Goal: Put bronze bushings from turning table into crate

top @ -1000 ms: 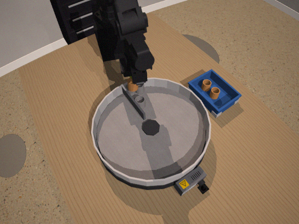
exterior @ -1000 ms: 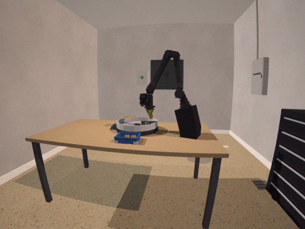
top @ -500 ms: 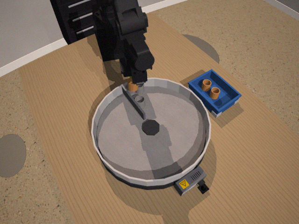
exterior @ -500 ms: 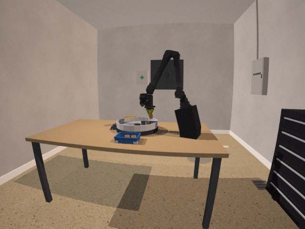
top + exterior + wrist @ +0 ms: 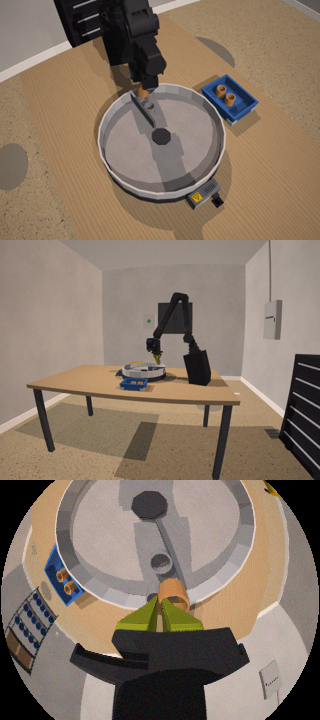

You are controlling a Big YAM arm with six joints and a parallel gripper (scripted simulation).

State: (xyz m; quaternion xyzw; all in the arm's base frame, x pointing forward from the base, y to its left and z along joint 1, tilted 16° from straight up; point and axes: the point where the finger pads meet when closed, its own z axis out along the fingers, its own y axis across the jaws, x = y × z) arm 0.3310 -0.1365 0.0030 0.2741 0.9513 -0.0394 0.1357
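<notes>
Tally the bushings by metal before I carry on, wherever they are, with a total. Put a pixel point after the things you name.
Bronze bushings [image 5: 142, 92] [image 5: 158, 362] [image 5: 173, 589]: 3 (two in the blue crate [image 5: 219, 106] [image 5: 131, 387] [image 5: 57, 585], one in the jaws)
Steel bushings [image 5: 149, 110] [image 5: 161, 570]: 2
Total: 5

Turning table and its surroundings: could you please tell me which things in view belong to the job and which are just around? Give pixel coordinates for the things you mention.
For the job:
- gripper [image 5: 142, 86] [image 5: 157, 361] [image 5: 159, 599], holding a bronze bushing [image 5: 142, 92] [image 5: 158, 362] [image 5: 173, 589]
- two bushings [image 5: 229, 102] [image 5: 140, 383] [image 5: 70, 587] in the crate [image 5: 242, 88] [image 5: 133, 387] [image 5: 55, 564]
- turning table [image 5: 191, 129] [image 5: 143, 374] [image 5: 210, 535]
- two steel bushings [image 5: 150, 110] [image 5: 161, 570], to stay

Just around:
- drawer cabinet [image 5: 77, 19] [image 5: 305, 395]
- first-aid box [image 5: 149, 317]
- dark wall cabinet [image 5: 166, 322]
- grey wall box [image 5: 270, 325] [image 5: 270, 680]
</notes>
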